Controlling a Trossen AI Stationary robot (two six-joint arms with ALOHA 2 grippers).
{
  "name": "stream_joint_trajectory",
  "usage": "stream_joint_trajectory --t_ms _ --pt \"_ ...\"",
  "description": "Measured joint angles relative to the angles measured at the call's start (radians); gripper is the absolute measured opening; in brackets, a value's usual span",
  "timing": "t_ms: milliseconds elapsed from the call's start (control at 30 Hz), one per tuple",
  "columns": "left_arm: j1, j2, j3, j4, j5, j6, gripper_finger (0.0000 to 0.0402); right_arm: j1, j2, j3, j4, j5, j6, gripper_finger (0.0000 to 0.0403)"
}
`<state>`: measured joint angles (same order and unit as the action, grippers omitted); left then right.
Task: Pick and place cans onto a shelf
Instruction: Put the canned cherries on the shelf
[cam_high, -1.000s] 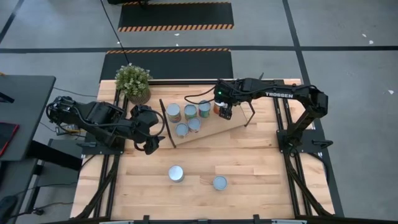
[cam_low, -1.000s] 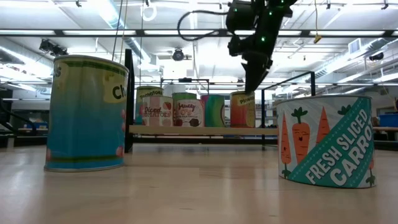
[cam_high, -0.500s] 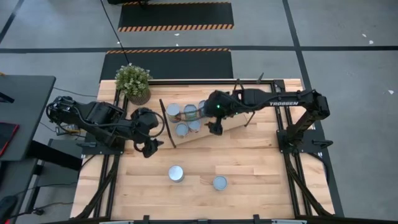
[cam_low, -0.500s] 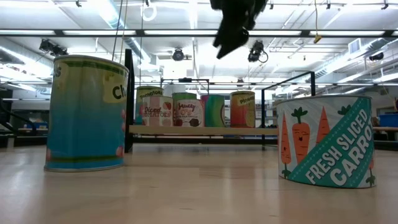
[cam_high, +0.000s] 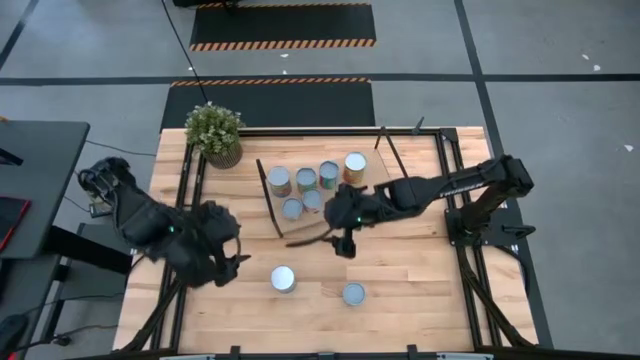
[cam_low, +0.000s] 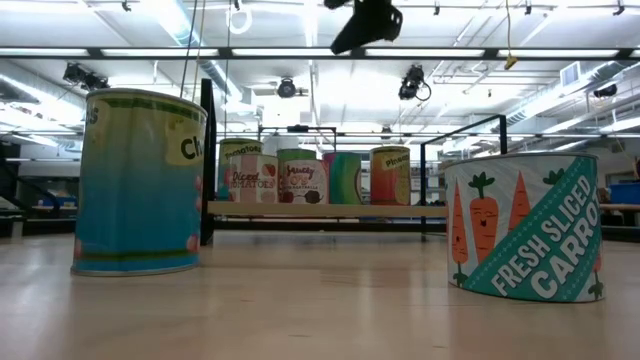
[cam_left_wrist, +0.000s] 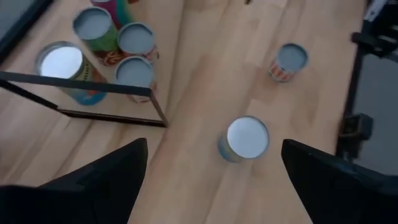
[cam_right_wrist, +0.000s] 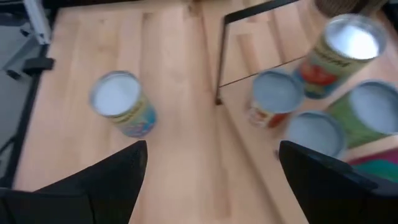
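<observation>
Both open pincers left the shelf (cam_high: 330, 205); low view alone reads 1 can's (cam_low: 525, 225) carrot label.

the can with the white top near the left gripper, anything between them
Nothing visible stands between them. The open left gripper hovers beside the white-topped can, with only bare tabletop in the gap. The shelf lies farther back.
</observation>
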<state>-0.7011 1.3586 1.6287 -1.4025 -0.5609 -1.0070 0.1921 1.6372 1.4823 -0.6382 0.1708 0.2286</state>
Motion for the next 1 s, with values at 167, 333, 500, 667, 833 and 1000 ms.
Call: stream_joint_trajectory --t_ms 167,333,500,667,833,1000 --pt "-0.075 0.093 0.000 -0.024 -0.049 -0.035 0.0375 0.067 0.021 -0.001 0.015 0.012 0.072 0.0371" --pt "-0.114 0.186 0.000 -0.044 -0.022 -0.034 0.0375 0.125 0.066 -0.001 0.059 0.027 0.115 0.0371" --pt "-0.140 0.234 -0.002 -0.060 0.020 -0.045 0.0375 0.165 0.113 -0.001 0.154 0.027 0.120 0.0371" --pt "-0.170 0.215 -0.138 0.077 0.049 -0.077 0.0375 0.182 0.137 -0.001 0.249 0.022 0.121 0.0371" --pt "-0.181 0.169 -0.362 0.319 0.182 -0.089 0.0375 0.186 0.148 -0.001 0.292 0.028 0.154 0.0371" --pt "-0.180 0.135 -0.546 0.478 0.206 -0.183 0.0375 0.186 0.147 -0.001 0.294 0.027 0.155 0.0371"
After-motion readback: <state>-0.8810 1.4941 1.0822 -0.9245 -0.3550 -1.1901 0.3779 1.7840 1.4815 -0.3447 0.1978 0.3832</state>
